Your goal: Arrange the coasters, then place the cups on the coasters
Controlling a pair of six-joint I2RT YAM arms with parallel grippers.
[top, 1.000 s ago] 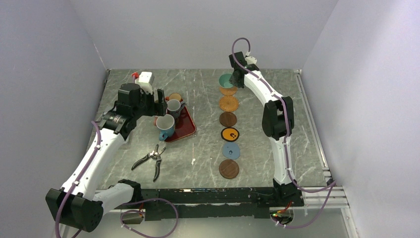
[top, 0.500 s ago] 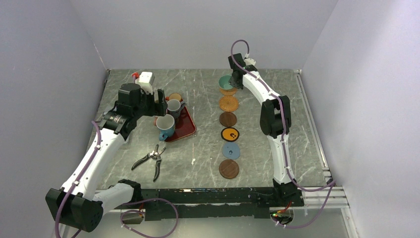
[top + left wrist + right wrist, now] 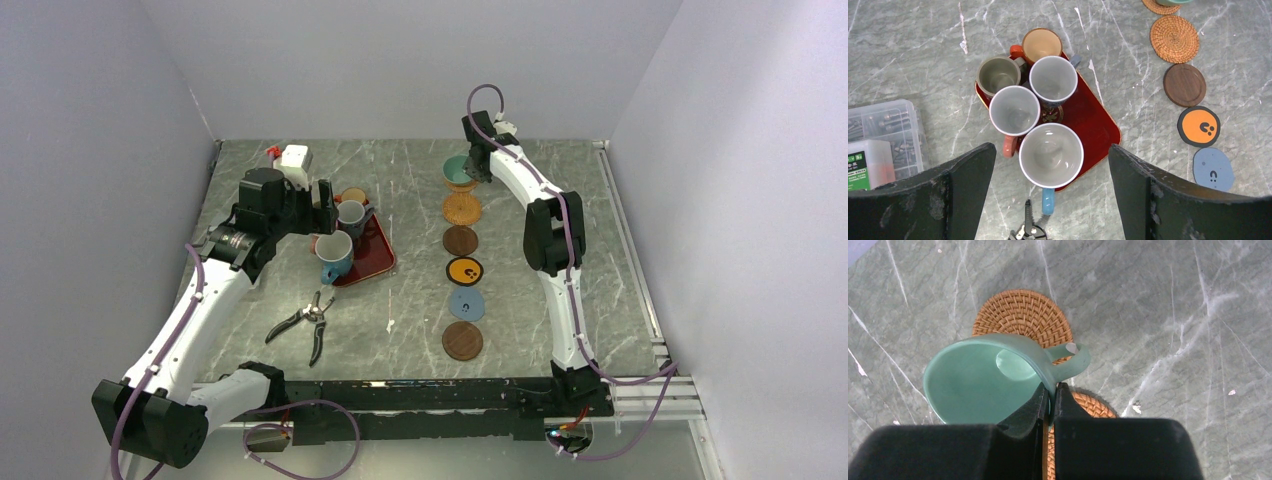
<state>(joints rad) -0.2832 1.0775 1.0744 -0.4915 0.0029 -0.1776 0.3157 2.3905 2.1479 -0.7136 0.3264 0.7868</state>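
Teal cup (image 3: 978, 385): glossy teal inside and out, with one small loop handle. It is tilted, mouth toward the right wrist camera, and hangs over the far woven orange coaster (image 3: 1020, 315). Whether its base touches the disc cannot be told.
Right gripper (image 3: 1052, 390): jaws pinched narrow on the teal cup's rim, just beside the handle.
Coasters: one column, far to near. After the far woven one come the second woven orange coaster (image 3: 461, 209), dark brown coaster (image 3: 460, 240), black coaster with orange face (image 3: 465, 270), blue coaster (image 3: 466, 304) and near dark brown coaster (image 3: 462, 340). Neighbours touch or nearly touch.
Left gripper (image 3: 1050, 150): jaws wide, holding nothing, above the red tray (image 3: 1093, 125).
Tray load: orange-brown cup (image 3: 1041, 45), olive cup (image 3: 996, 75), grey-white cup (image 3: 1053, 80), pink-handled white cup (image 3: 1014, 111) and blue cup (image 3: 335, 252). All are upright and packed rim to rim. The blue cup's handle juts past the tray's near edge.
Open room: bare worktop (image 3: 410, 200) between tray and column, and right of the column up to the right arm.
Edges: the column's far end stands apart from the back wall. Pliers (image 3: 305, 322) lie near the tray's front. A clear screw box (image 3: 878, 145) sits left of the tray.
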